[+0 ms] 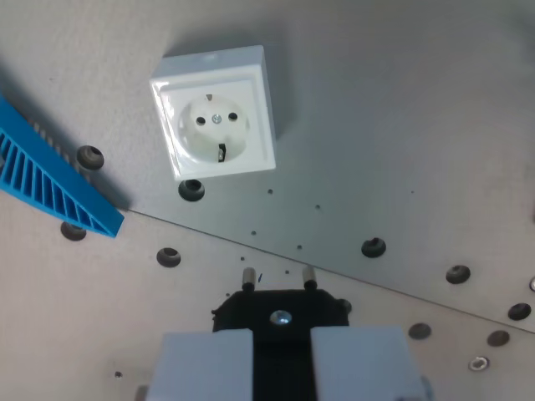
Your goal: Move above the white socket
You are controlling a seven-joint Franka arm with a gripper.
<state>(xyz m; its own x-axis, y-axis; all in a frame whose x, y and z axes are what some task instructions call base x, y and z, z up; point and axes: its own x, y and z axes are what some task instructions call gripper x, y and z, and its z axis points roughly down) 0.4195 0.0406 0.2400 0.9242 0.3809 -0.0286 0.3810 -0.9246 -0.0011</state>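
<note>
The white socket (215, 114) sits in the upper left-centre of the frame, square and slightly rotated on the grey metal plate (401, 125), its round recess with two pin holes facing up. At the bottom centre the gripper (281, 355) shows its two pale fingers (206, 363) closed tight on a black plug (280, 313), whose two metal pins (248, 278) point up the frame toward the socket. The socket lies well apart from the plug and off to the left of its line, so the arm is not yet over it; the coming move needs travel up and leftward in this view. The main risk, as I judge it, is arriving off-centre or at the wrong angle: the socket's tilt in the frame does not obviously match the line of the two pins, and any later descent would then strike the white face rather than the holes. A second hazard is height, which this view cannot tell; too low a sweep could drag the pins across the metal plate or against the socket's side wall. The blue slotted part (50, 180) at the left edge stands near the socket, and an overshoot leftward could clip it. The plug could also shift between the fingers if bumped.
</note>
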